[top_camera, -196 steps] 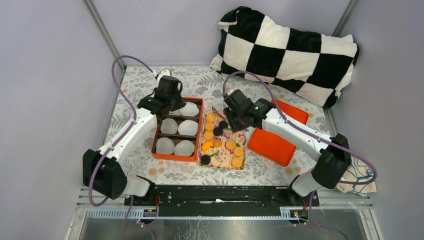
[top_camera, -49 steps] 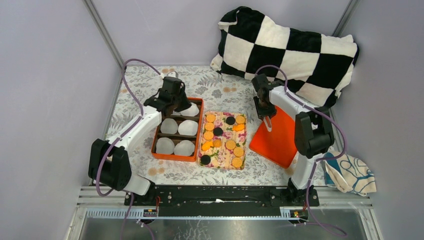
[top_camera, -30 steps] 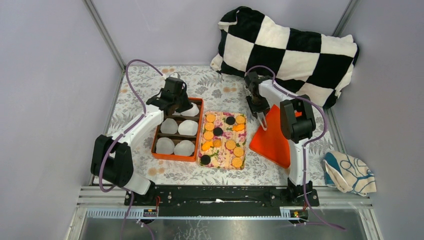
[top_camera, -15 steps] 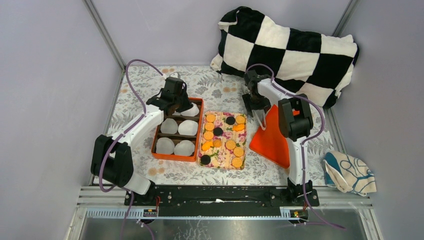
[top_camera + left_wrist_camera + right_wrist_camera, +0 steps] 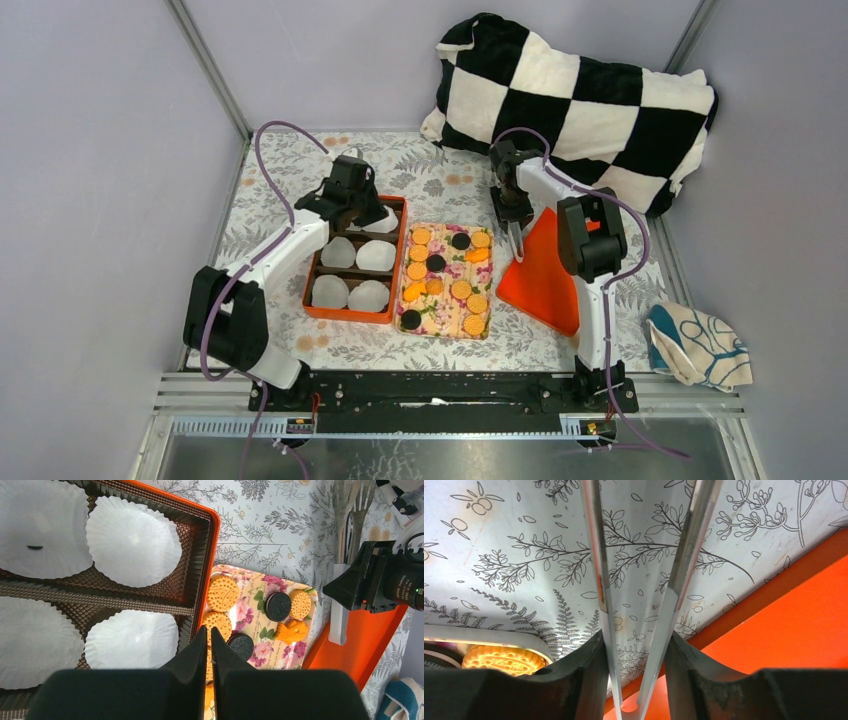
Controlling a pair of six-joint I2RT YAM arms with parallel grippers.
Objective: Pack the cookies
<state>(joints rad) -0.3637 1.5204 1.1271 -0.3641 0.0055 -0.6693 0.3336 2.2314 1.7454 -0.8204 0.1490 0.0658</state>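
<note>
Right arm: a few seconds back it reached low across the floral tray (image 5: 445, 316). It now stands folded up, with the right claw (image 5: 634, 642) off the tray's far right corner, above the desk (image 5: 450, 180) and near the edge of the orange lid (image 5: 540, 275). Over the last second the claw barely shifted. It pinches a pair of metal tongs (image 5: 595, 530), one finger bearing on each blade; the blades are apart with nothing between them. The lid looks tipped at an angle as before; what props it cannot be told.

Left arm: unchanged in place. The left claw (image 5: 210, 632) hangs over the far end of the orange box (image 5: 214, 545), fingers pressed together, holding nothing.

Cookies (image 5: 461, 289): all lie on the floral tray, golden and black, in the same layout as a second or two ago. The paper cups (image 5: 134, 542) in the box hold none.

Reading: the only gain so far is the tool in hand. Packing proper has not begun. Likely next: bring the tongs' tips down over a cookie near the box.
</note>
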